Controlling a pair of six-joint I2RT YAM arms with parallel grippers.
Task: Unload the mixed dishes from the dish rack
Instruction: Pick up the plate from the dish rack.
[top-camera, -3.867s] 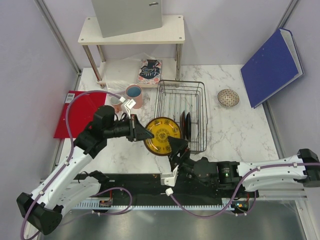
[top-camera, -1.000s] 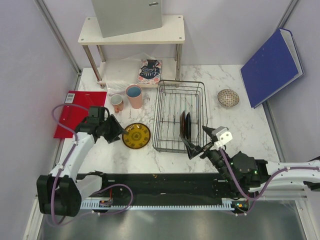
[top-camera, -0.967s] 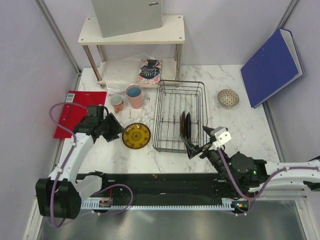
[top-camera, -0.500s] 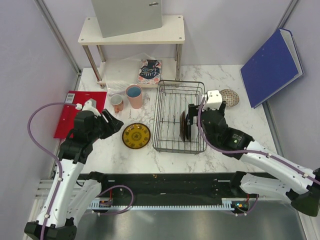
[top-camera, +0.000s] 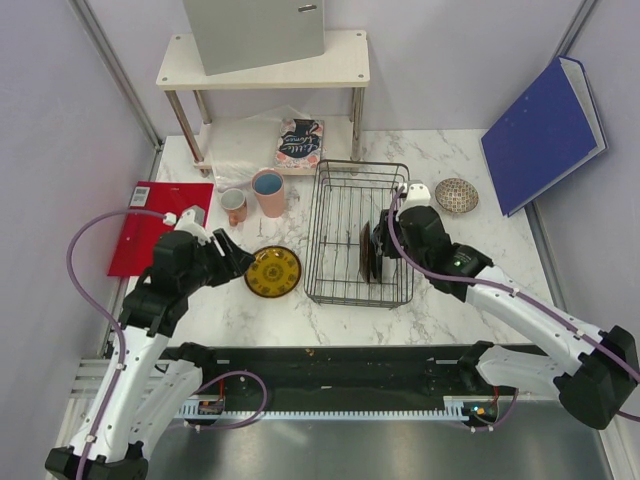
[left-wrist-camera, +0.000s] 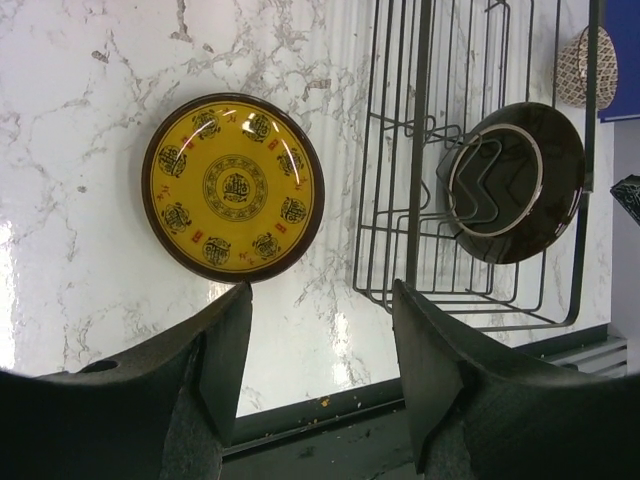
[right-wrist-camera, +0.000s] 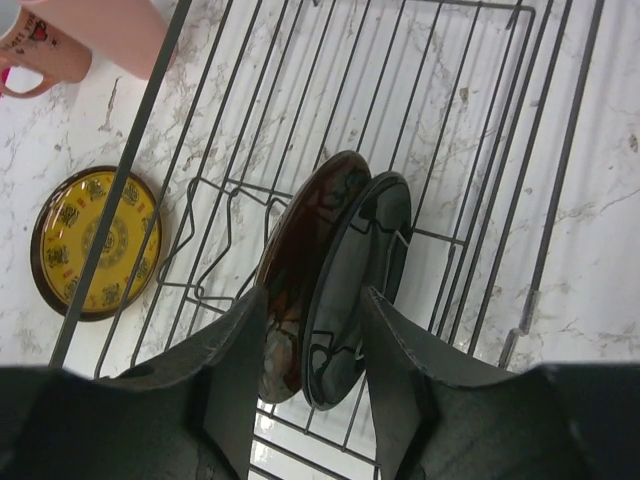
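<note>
The dish rack (top-camera: 320, 230) holds two plates on edge, side by side: a red-brown plate (right-wrist-camera: 300, 270) and a dark plate (right-wrist-camera: 360, 270). My right gripper (right-wrist-camera: 315, 295) hangs over them, open, its fingers at the dark plate. A yellow-and-black plate (top-camera: 273, 271) lies flat on the marble, left of the rack. My left gripper (left-wrist-camera: 322, 290) is open and empty, just beside that plate. A tall pink cup (top-camera: 268, 192) and a small pink mug (top-camera: 234, 205) stand behind it. The speckled bowl (top-camera: 456, 195) sits right of the rack.
A white two-tier shelf (top-camera: 265, 65) stands at the back, with a patterned book (top-camera: 299, 141) on its lower level. A blue binder (top-camera: 545, 130) leans at the back right. A red folder (top-camera: 160, 225) lies at the left.
The right gripper has come down over the two standing plates and its jaws have narrowed at the dark plate. The left arm has shifted and its gripper has opened.
</note>
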